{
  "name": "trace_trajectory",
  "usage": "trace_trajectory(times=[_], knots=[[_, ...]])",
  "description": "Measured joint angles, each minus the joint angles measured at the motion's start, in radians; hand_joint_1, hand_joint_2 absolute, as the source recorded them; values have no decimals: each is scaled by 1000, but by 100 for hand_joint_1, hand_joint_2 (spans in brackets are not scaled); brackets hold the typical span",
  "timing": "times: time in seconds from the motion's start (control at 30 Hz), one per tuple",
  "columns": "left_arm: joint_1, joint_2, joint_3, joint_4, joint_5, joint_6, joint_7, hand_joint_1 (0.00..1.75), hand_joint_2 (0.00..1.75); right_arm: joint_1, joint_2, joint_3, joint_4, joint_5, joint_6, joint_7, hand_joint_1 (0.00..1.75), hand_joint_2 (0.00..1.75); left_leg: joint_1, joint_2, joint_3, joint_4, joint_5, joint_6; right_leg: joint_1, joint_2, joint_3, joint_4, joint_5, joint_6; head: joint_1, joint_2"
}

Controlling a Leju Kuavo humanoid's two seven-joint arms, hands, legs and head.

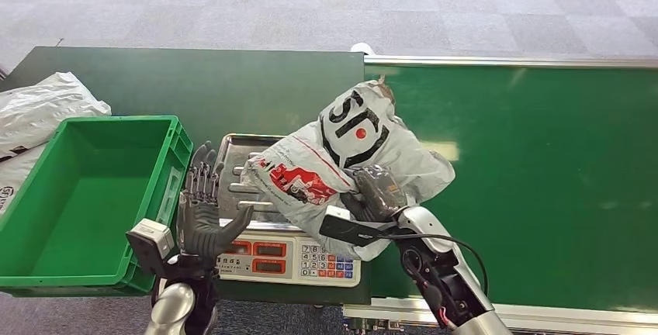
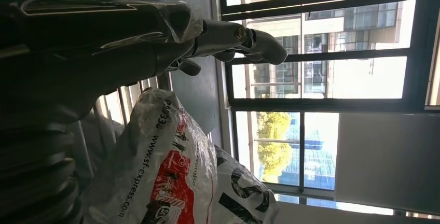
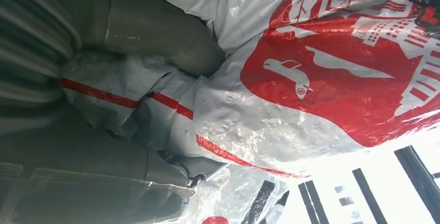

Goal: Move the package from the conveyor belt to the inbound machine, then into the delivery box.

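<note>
Grey fingers, right hand (image 1: 376, 195): curled into the crinkled white-and-grey plastic courier package with red print (image 1: 341, 160), gripping it from the near side.
Package: lifted over the steel scale pan of the inbound machine (image 1: 233, 149), at the green conveyor belt (image 1: 543, 172) edge, probably for weighing.
Left hand (image 1: 203, 211): fingers spread, empty, beside the green plastic delivery box (image 1: 46, 269), likely ready to receive.

likely a parcel-sorting room: conveyor belt (image 1: 535, 188), weighing scale (image 1: 291, 257).

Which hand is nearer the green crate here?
Left. The left hand hovers open just beside the green crate's near wall; the right hand grips the courier bag over the scale, farther off.
</note>
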Motion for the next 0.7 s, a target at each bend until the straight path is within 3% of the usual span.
trace_trajectory(times=[0.17,0.3,0.43,0.7], knots=[[-5,-3,2,7,-1,-4,1,0,175,-6,2,9,3,-6,-138,-97,175,175,0,0,0,0,0,0,0,0,0,0,0,0,0,0],[-16,-5,2,19,-2,-14,-1,0,175,-4,2,7,-18,-25,-169,-125,175,175,0,0,0,0,0,0,0,0,-1,0,0,0,0,0],[-30,-6,0,33,-1,-29,-9,0,175,-44,0,1,27,-24,-110,-117,175,175,0,1,-1,0,0,0,0,0,-1,0,0,0,0,0],[-54,-8,-12,62,2,-37,-13,0,175,-236,33,18,300,0,31,-97,175,175,0,1,0,0,2,0,0,0,-1,0,2,0,0,0]])
